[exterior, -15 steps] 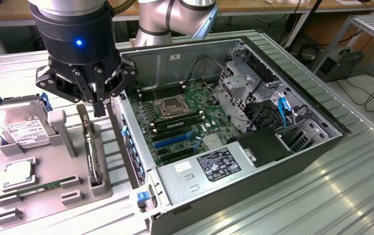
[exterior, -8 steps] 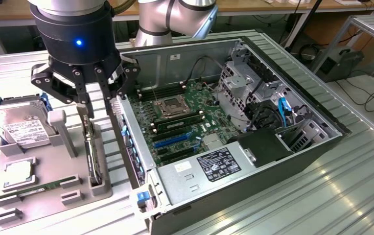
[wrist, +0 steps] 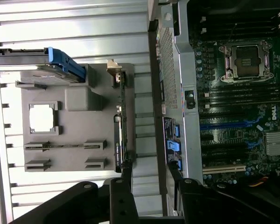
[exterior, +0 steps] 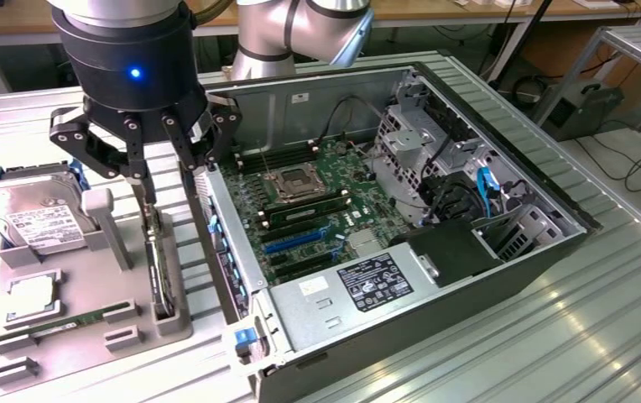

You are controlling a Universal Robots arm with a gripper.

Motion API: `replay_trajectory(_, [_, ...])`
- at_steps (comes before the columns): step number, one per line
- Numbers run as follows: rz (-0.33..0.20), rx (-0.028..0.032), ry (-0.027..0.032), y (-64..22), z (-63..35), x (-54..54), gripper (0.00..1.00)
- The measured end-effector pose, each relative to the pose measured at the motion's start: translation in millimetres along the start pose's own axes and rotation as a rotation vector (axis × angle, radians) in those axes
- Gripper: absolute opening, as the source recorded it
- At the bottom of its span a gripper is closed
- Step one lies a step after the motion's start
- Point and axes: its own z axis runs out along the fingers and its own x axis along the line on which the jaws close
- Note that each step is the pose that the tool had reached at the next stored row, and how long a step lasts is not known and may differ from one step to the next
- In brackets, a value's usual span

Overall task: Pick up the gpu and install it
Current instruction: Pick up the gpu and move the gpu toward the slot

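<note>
The gpu (exterior: 162, 270) stands on its long edge in a slot of the grey holder tray (exterior: 85, 252), a thin dark green card with a metal bracket at its end. In the wrist view the gpu (wrist: 121, 122) appears edge-on along the tray's side nearest the case. My gripper (exterior: 169, 186) hangs just above the card's far end, open, with nothing between its fingers. From the wrist, one black finger (wrist: 126, 173) lines up with the card's end, while the other finger (wrist: 173, 173) sits over the case wall; the gripper (wrist: 149, 175) holds nothing.
The open computer case (exterior: 544, 252) lies at the exterior view's right, motherboard (exterior: 310, 220) exposed with blue slots (exterior: 296, 241). The tray also holds a hard drive (exterior: 29, 217), a CPU (exterior: 32, 295) and a RAM stick (exterior: 65, 322). Slatted metal table (exterior: 589, 336) all around.
</note>
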Motion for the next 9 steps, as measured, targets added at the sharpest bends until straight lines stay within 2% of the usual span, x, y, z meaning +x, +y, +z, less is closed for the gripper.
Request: replay_trajectory(9, [0.0,0.0001,0.0001,-0.1,0.7,1.3,0.42])
